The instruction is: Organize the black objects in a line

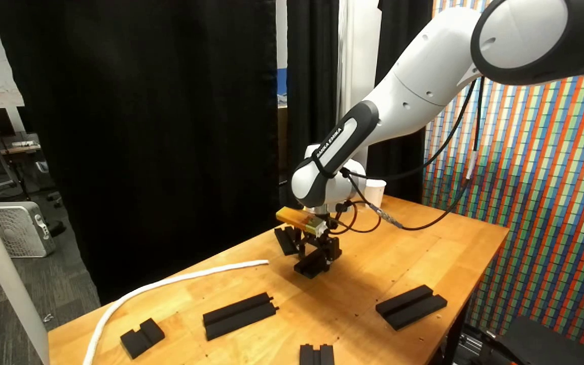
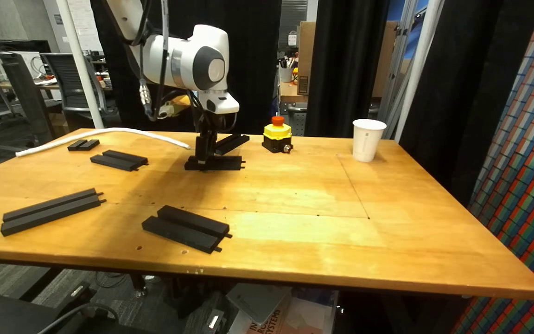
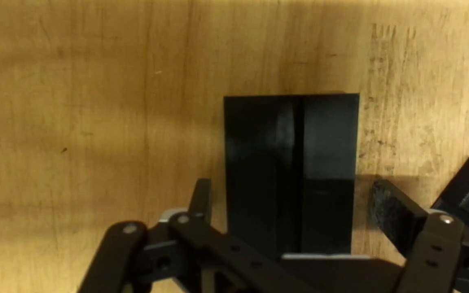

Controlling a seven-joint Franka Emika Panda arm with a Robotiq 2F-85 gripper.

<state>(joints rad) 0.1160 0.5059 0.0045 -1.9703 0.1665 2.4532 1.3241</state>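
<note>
Nearest in an exterior view, by the near edge of the wooden table (image 2: 364, 260), a grooved black block (image 2: 186, 229) is laid at a slant, two pegs at its right end; to its left a second grooved block (image 2: 54, 211) is angled the other way. Farther back, the Robotiq gripper (image 3: 291, 195) is held low over a third block (image 3: 259, 134). In the wrist view its fingers (image 3: 200, 199) are spread wide astride this block, and a strip of bare wood can be seen between each fingertip and the block's side, so nothing is gripped. To the left of the gripper a fourth block (image 2: 118, 160) is placed, and beyond that, at the far left, a short, chunky block (image 2: 84, 145). Just behind the gripper a sixth block (image 2: 232, 144) is partly hidden, set at a slant. Along the far side a white rope (image 2: 117, 129) is stretched at left, a red-and-yellow emergency-stop button (image 2: 277, 132) is stood right of the gripper, and a white paper cup (image 2: 369, 139) is set upright farther right. Beyond the table a black curtain (image 2: 257, 69) is hung
</note>
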